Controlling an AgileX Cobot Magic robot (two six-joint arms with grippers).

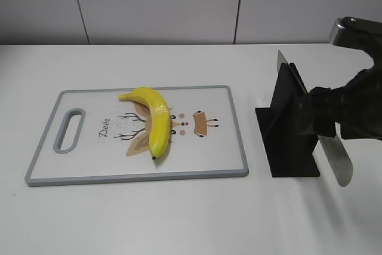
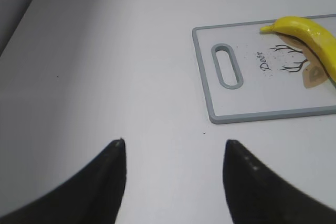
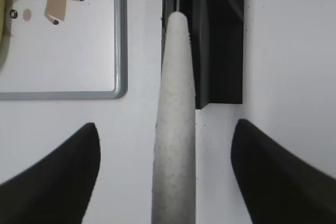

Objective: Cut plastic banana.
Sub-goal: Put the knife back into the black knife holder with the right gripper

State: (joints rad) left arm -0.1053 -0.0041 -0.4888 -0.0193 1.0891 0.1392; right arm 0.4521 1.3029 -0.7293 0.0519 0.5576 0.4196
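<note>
Lying on the cutting board (image 1: 197,174), one banana (image 1: 154,119) runs far-to-near, stem end far-left, dark tip near. One black knife stand (image 1: 292,132) sits right of the board. Right gripper (image 3: 165,145) fingers spread, knife (image 3: 174,129) between them; grip unclear. Left gripper (image 2: 173,153) wide, empty.

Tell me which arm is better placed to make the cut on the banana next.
Right. In the exterior view the right hand is at the knife in the black knife stand, close to the cutting board where the banana lies. The left hand hangs open and empty over bare table.
</note>
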